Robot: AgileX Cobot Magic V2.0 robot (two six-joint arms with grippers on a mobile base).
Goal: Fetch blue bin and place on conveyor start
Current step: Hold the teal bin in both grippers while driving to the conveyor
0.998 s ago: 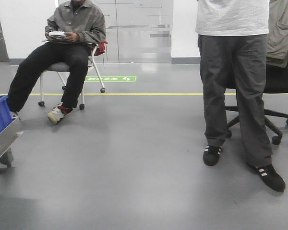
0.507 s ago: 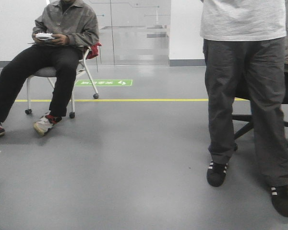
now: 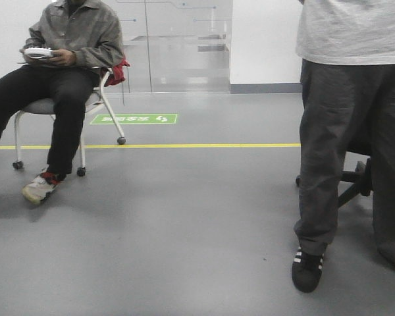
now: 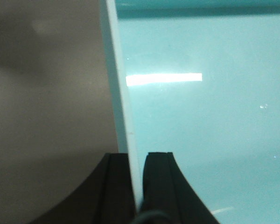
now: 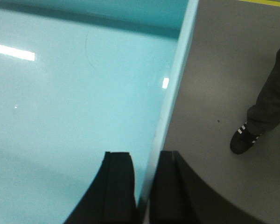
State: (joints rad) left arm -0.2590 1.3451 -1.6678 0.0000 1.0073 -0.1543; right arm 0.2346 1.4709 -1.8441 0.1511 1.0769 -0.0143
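While the bin [image 4: 200, 116] hangs over floor [image 4: 46, 116], fetch looks done | left jaws pinch its 9 o'clock wall, right jaws its 3 o'clock wall | conveyor not in view | standing man [image 3: 349, 131] at 3 o'clock ahead | carry and set-down remain

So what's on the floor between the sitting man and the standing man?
Just grey floor with a yellow line and a green sign farther back, seen in the front view.
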